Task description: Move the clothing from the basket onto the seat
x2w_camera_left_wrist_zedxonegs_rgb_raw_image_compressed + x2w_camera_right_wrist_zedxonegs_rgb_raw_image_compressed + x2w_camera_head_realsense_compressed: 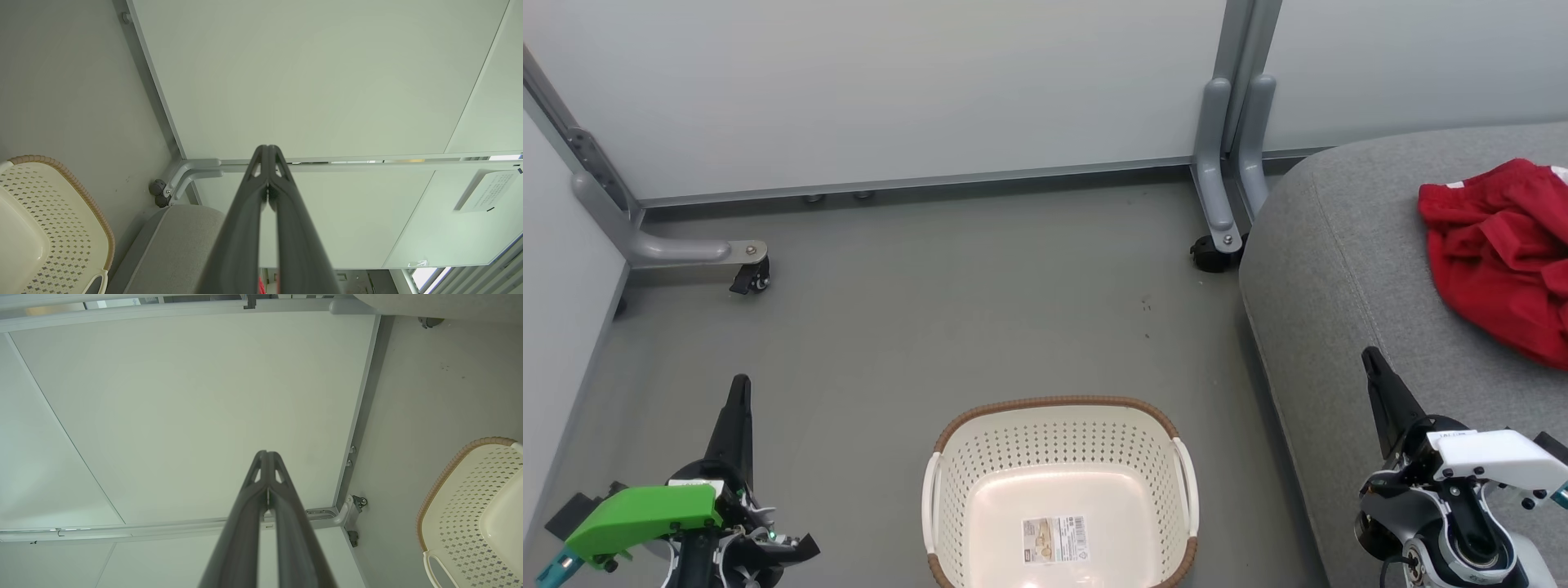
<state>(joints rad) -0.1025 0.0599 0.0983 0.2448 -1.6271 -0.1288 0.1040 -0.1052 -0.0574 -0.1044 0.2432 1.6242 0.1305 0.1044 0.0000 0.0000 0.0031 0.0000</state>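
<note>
**Since the basket looks empty, both arms are just parked**

While nothing is in hand, the left gripper [739,382] sits over the floor [931,310] near its left edge. Its two dark fingers are pressed together to a point and hold nothing, and the left wrist view shows the same pinched tips [267,150] against the pale partition panel [890,90]. My guess is it's tucked out there so it stays clear of the basket.

The basket [1054,445] stands on the floor at the near edge, between the two arms, with its open top facing up. Only the label sticker [1055,539] shows on the bottom, no fabric as far as I can see. So the emptying part looks done to me.

Behind it, the partition's grey feet with casters [749,276] [1213,249] stand along the floor's far edge. The right-hand one is just beside the seat's far-left corner. Neither is in the way of a basket-to-seat path.

The seat [1339,269] fills the right side, its rounded left edge near the basket. The clothing [1503,245] lies bunched in a red heap well in from that edge, running off toward the seat's right side. I can't tell if it's one garment or two.

The right gripper [1370,355] hangs over the seat's near-left part. It's closed tight [266,454], empty, and apart from the clothing.
</note>
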